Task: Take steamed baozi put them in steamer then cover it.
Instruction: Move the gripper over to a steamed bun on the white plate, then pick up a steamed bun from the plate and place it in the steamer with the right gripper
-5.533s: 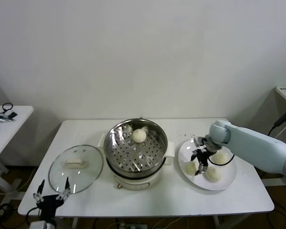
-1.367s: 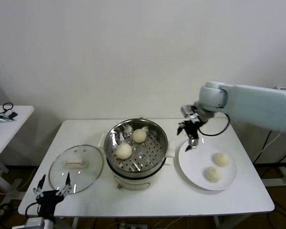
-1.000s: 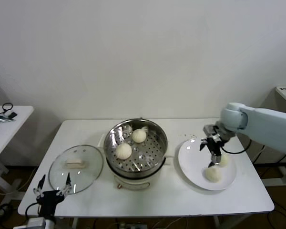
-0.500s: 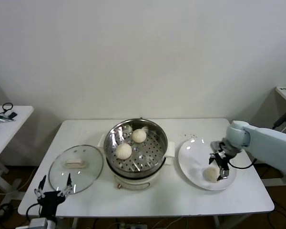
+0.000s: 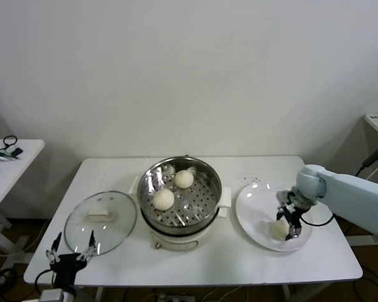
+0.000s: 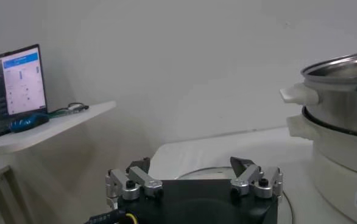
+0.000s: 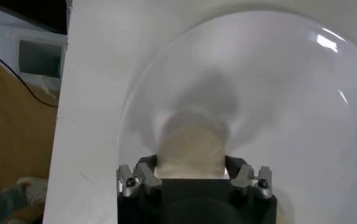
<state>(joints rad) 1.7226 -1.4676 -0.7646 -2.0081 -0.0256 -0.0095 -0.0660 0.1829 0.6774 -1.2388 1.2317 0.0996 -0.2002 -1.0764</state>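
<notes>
A: Head view: right gripper [image 5: 288,221] is seen low over the plate [image 5: 255,217], closing on a bun [image 5: 279,229]. One more bun is mostly hidden behind it. Two buns [image 5: 164,199] are already in the steamer [image 5: 179,189]. The lid [image 5: 101,220] is lying beside the steamer, on its left.

B: Left wrist view: left gripper [image 6: 194,180] is parked off the table's front edge near the lid, jaws wide, nothing held.

A: Right wrist view: the bun [image 7: 191,146] is seated between the fingers [image 7: 147,172]. A straight lift is advised, with squeeze kept light, and release over bare mesh.
</notes>
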